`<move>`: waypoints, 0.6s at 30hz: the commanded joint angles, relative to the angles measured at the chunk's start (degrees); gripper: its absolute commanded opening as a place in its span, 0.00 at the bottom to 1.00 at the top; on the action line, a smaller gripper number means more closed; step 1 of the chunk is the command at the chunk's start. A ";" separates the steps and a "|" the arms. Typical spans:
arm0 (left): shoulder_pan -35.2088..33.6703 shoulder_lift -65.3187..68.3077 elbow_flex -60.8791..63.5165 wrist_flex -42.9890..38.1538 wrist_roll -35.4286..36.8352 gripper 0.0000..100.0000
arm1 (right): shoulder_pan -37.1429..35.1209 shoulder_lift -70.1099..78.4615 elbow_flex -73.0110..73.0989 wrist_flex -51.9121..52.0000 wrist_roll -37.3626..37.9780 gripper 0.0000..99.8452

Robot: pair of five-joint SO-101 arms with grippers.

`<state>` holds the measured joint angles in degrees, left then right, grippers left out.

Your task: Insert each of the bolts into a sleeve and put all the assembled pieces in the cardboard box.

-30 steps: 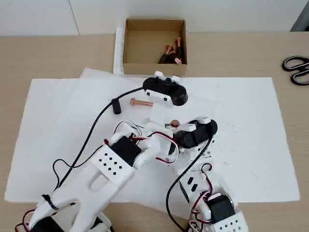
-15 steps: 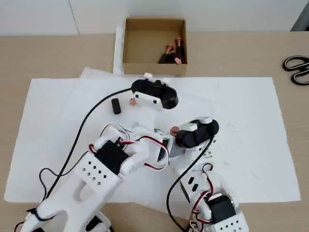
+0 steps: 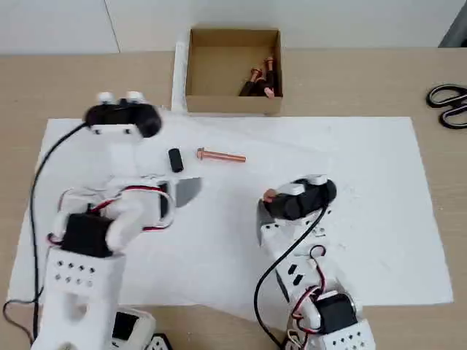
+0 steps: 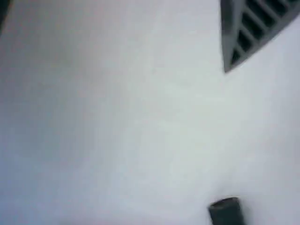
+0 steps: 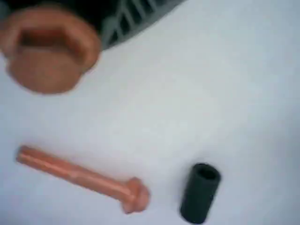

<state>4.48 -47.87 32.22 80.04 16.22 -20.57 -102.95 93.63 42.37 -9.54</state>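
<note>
The held bolt (image 3: 270, 195), copper-coloured, stands head-up in the right gripper (image 3: 265, 210), which is closed around its shank. In the right wrist view its hexagonal head (image 5: 47, 51) looms close, with a ribbed grey finger (image 5: 133, 16) behind it. The gripper sits over the middle of the white sheet (image 3: 379, 219).

Farther from the robot lies the loose bolt (image 3: 221, 155), flat on the sheet, with its head toward the robot's left. Just beside that head, apart from it, lies the black sleeve (image 3: 175, 160) on its side. The right wrist view also shows the pair, bolt (image 5: 79, 176) and sleeve (image 5: 200, 192), not touching.

The left gripper (image 3: 182, 193) is near the sleeve, on the robot's side of it. I cannot tell whether it is open or closed.

The cardboard box (image 3: 233, 104) stands on the bench (image 3: 73, 80) at the sheet's far edge, with the assembled pieces (image 3: 259, 82) against its right wall. Scissors (image 3: 449, 104) lie on the bench, far right.
</note>
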 commanded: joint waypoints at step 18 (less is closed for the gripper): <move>-25.41 -6.95 -6.02 9.41 -9.49 0.30 | 12.44 42.77 -62.86 14.73 7.56 0.00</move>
<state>-20.57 -53.67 27.91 89.01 7.16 -8.62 -71.30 45.19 56.97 -2.59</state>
